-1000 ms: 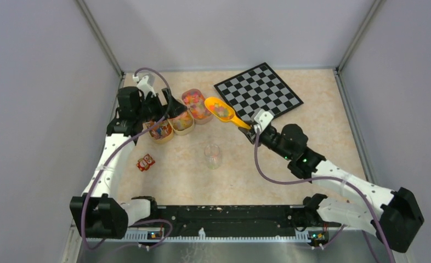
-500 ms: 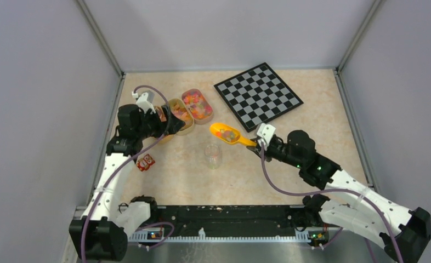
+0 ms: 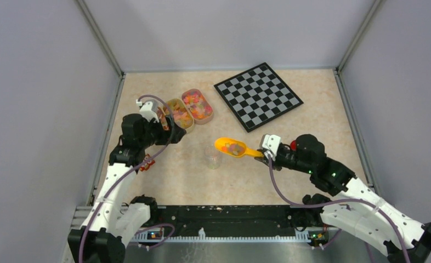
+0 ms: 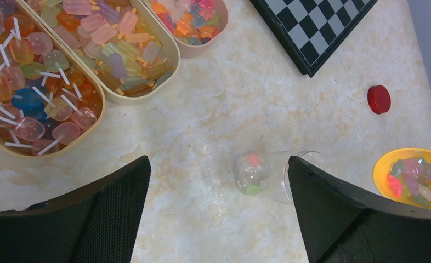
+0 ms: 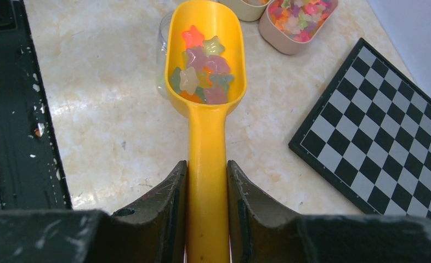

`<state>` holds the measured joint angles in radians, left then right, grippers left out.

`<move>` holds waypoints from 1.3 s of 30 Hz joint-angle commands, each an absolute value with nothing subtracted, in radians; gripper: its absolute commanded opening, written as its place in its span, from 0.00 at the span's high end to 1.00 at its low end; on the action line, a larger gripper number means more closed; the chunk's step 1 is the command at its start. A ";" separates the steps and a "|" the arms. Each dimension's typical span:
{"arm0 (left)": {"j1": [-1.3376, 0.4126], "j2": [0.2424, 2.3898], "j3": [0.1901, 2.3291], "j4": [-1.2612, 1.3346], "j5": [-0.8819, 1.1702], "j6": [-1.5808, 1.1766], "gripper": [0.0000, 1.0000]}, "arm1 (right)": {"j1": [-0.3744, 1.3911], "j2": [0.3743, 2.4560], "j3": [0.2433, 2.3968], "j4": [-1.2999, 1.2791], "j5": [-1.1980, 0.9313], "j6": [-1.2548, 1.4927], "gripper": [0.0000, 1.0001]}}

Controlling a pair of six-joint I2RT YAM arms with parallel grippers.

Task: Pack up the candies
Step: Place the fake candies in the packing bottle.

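- Top view: your right gripper (image 3: 264, 155) has carried the scoop (image 3: 243, 151), loaded with candies (image 3: 231, 147), away from the tray (image 3: 211, 115). A second ago the bowl hung beside that tray. Now it hovers just off the jar (image 3: 214, 156), ahead and left of the fingers. Your left gripper (image 3: 175, 135) has also drawn back from there, closer to the jar.
- Left wrist view: your jaws stand wide apart and hold nothing. The jar (image 4: 268, 172) sits ahead between the fingertips, nearer the right one, with a few candies already at its bottom. The loaded scoop shows at the far right edge.
- Right wrist view: your fingers (image 5: 175, 208) are clamped on the scoop's handle. Star-shaped candies lie in the bowl straight ahead, and the jar's rim sits just under its left lip. I judge the scooping done, so tipping into the jar comes next.
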<state>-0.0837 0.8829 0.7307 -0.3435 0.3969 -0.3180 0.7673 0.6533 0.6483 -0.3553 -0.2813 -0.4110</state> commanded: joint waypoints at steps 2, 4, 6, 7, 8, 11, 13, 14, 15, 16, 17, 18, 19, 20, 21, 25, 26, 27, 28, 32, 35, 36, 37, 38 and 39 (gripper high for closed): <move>-0.106 0.861 0.720 -0.292 0.388 -0.304 0.01 | 0.764 0.634 0.731 -0.414 -0.346 -0.438 1.00; -0.106 0.863 0.721 -0.291 0.395 -0.304 0.01 | 0.764 0.641 0.741 -0.425 -0.348 -0.437 1.00; -0.106 0.863 0.722 -0.292 0.396 -0.305 0.01 | 0.764 0.662 0.758 -0.448 -0.348 -0.437 1.00; -0.106 0.863 0.723 -0.292 0.398 -0.306 0.01 | 0.763 0.677 0.769 -0.464 -0.348 -0.437 1.00; -0.106 0.862 0.722 -0.293 0.401 -0.307 0.01 | 0.764 0.689 0.781 -0.478 -0.348 -0.434 1.00; -0.106 0.863 0.722 -0.295 0.404 -0.305 0.01 | 0.765 0.712 0.801 -0.494 -0.351 -0.429 1.00; -0.106 0.860 0.721 -0.296 0.402 -0.305 0.01 | 0.766 0.718 0.811 -0.491 -0.352 -0.423 1.00; -0.106 0.857 0.722 -0.296 0.402 -0.305 0.01 | 0.766 0.723 0.820 -0.493 -0.350 -0.422 1.00; -0.106 0.856 0.722 -0.296 0.401 -0.304 0.01 | 0.767 0.728 0.827 -0.499 -0.348 -0.421 1.00; -0.106 0.856 0.723 -0.296 0.400 -0.304 0.01 | 0.767 0.736 0.840 -0.506 -0.346 -0.420 1.00; -0.106 0.855 0.723 -0.298 0.398 -0.304 0.01 | 0.767 0.746 0.850 -0.515 -0.345 -0.420 1.00; -0.106 0.855 0.723 -0.300 0.398 -0.304 0.01 | 0.768 0.755 0.858 -0.524 -0.345 -0.419 1.00; -0.106 0.853 0.723 -0.301 0.399 -0.304 0.01 | 0.770 0.760 0.866 -0.532 -0.343 -0.419 1.00; -0.106 0.853 0.723 -0.300 0.397 -0.304 0.01 | 0.774 0.764 0.873 -0.541 -0.341 -0.418 1.00; -0.106 0.853 0.723 -0.300 0.399 -0.304 0.01 | 0.776 0.766 0.876 -0.546 -0.339 -0.417 1.00; -0.106 0.854 0.724 -0.300 0.404 -0.304 0.01 | 0.783 0.775 0.881 -0.559 -0.324 -0.418 1.00; -0.106 0.854 0.724 -0.301 0.404 -0.304 0.01 | 0.786 0.779 0.885 -0.566 -0.323 -0.419 1.00; -0.106 0.853 0.724 -0.300 0.403 -0.304 0.01 | 0.788 0.785 0.889 -0.571 -0.321 -0.416 1.00; -0.106 0.853 0.725 -0.300 0.403 -0.304 0.01 | 0.791 0.792 0.893 -0.575 -0.320 -0.414 1.00; -0.106 0.849 0.723 -0.299 0.403 -0.304 0.01 | 0.809 0.820 0.909 -0.578 -0.308 -0.407 1.00; -0.106 0.848 0.723 -0.302 0.401 -0.304 0.01 | 0.826 0.840 0.923 -0.582 -0.288 -0.406 1.00; -0.106 0.846 0.723 -0.302 0.400 -0.304 0.01 | 0.832 0.848 0.927 -0.585 -0.282 -0.406 1.00; -0.106 0.846 0.723 -0.302 0.402 -0.304 0.01 | 0.838 0.856 0.932 -0.587 -0.275 -0.409 1.00; -0.106 0.845 0.723 -0.303 0.400 -0.304 0.01 | 0.845 0.864 0.936 -0.590 -0.267 -0.410 1.00; -0.107 0.846 0.723 -0.304 0.399 -0.304 0.01 | 0.851 0.869 0.939 -0.593 -0.258 -0.413 1.00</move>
<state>-0.1028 0.8719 0.7246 -0.3412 0.3950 -0.3145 0.8234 0.8547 0.8722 -0.6163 -0.2882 -0.4156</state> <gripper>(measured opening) 0.987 0.268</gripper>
